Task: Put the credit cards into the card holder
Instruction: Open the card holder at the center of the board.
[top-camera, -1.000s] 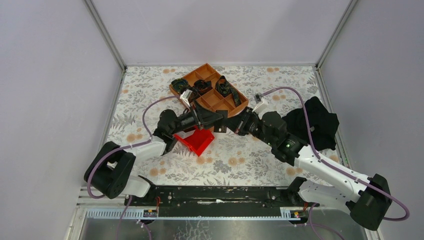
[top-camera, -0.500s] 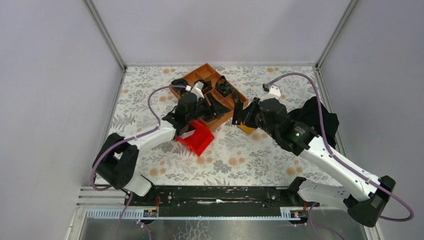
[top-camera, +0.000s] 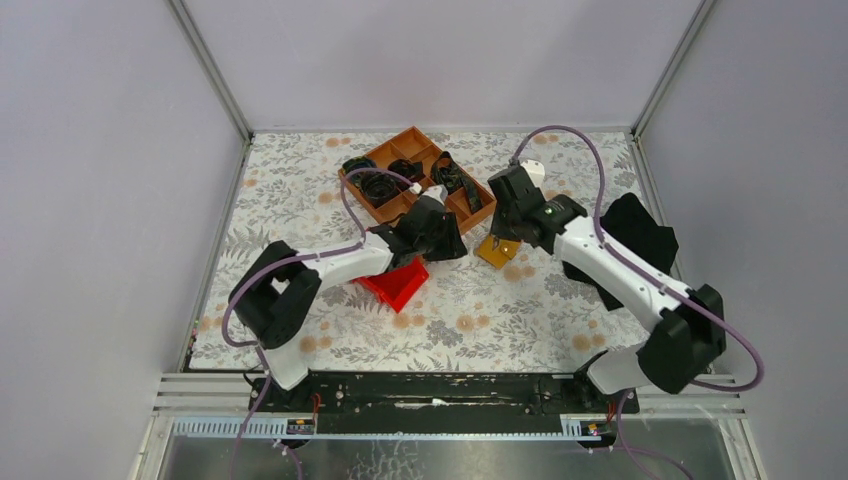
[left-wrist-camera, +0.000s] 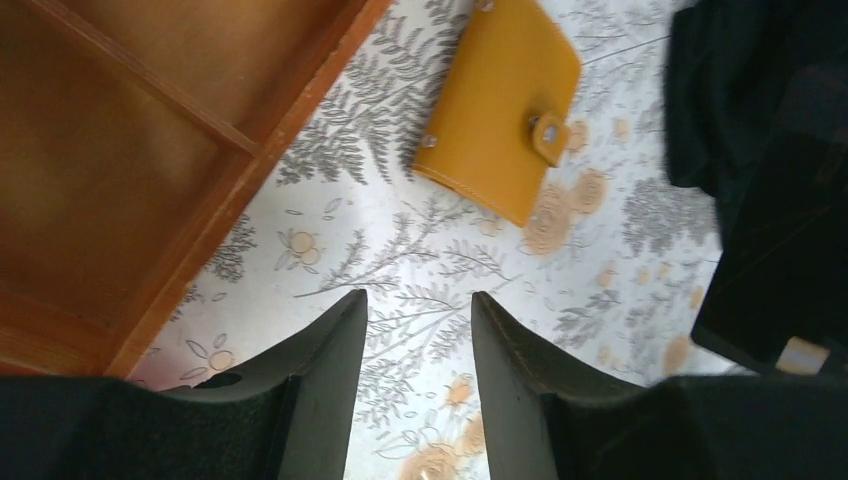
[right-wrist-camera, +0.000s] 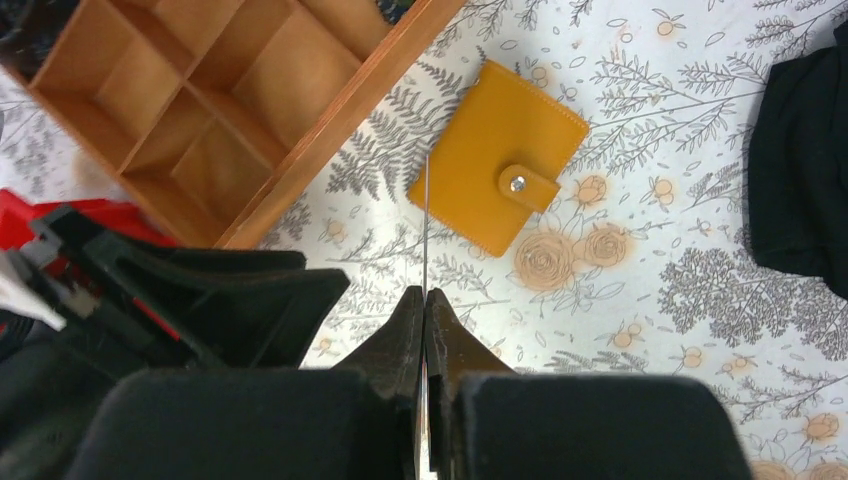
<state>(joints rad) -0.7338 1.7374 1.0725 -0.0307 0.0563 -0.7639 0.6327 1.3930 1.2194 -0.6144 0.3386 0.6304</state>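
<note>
The card holder (right-wrist-camera: 495, 170) is lying snapped shut on the table (right-wrist-camera: 600, 320), just beside the wooden tray (right-wrist-camera: 330, 130). The right gripper (right-wrist-camera: 425, 300) is pinching a credit card (right-wrist-camera: 427, 215) edge-on, pointing toward the holder. The left gripper (left-wrist-camera: 418, 300) is hanging nearby, jaws apart, grasping nothing. The clasp (right-wrist-camera: 527, 185) probably needs undoing first, with the free gripper steadying the holder. The tray is carrying dark coils in its far compartments, while the red bin's (top-camera: 395, 285) contents are not showing.

Right arm (top-camera: 600, 262) came down toward the card holder (top-camera: 497, 251).
</note>
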